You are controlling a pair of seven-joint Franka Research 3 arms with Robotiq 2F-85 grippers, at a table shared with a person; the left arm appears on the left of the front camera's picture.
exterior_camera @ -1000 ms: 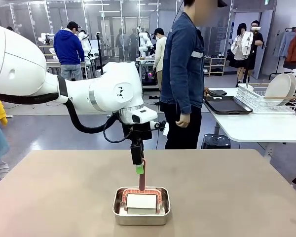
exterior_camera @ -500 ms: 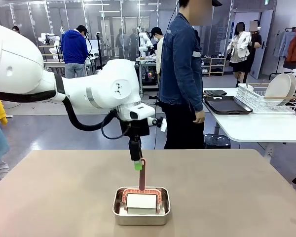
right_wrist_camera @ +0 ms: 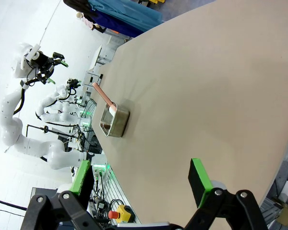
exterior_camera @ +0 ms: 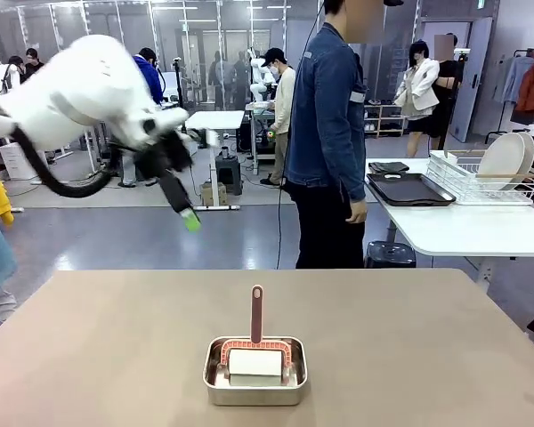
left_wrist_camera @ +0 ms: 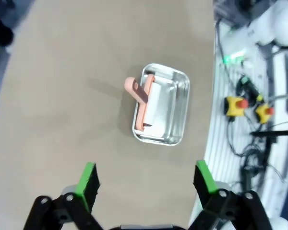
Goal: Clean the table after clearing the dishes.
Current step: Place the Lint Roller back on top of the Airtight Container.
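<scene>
- Take the steel pan (exterior_camera: 254, 371) as your landmark: it sits on the table (exterior_camera: 409, 338) near the robot-side edge, about mid-width.
- In the pan you see a white block (exterior_camera: 254, 362) and a tool with a salmon-pink frame; its handle (exterior_camera: 256, 313) stands up from the pan's far side, free, nothing touching it.
- Your left gripper (exterior_camera: 185, 213) is up and to the left of the pan, well apart from it, high above the tabletop, blurred in the front view. Its fingers stand wide apart and hold nothing.
- In the left wrist view the left gripper (left_wrist_camera: 146, 177) looks down on the pan (left_wrist_camera: 162, 105) with bare tabletop between the green pads and the pan.
- The right gripper (right_wrist_camera: 139, 179) has its fingers spread wide, empty, over bare tabletop; the pan (right_wrist_camera: 114, 122) lies well ahead of it near one table edge.
- The tabletop is bare on all sides of the pan: wide open room left, right and beyond toward the far edge; only a narrow strip on the robot side.
- The dishes are off the table: plates (exterior_camera: 503, 160) stand in the wire rack (exterior_camera: 481, 182) on the white side table, far right of the pan, a dark tray (exterior_camera: 409, 189) beside the rack.
- A person (exterior_camera: 331, 133) stands beyond the far edge, behind the pan, next to the side table.
</scene>
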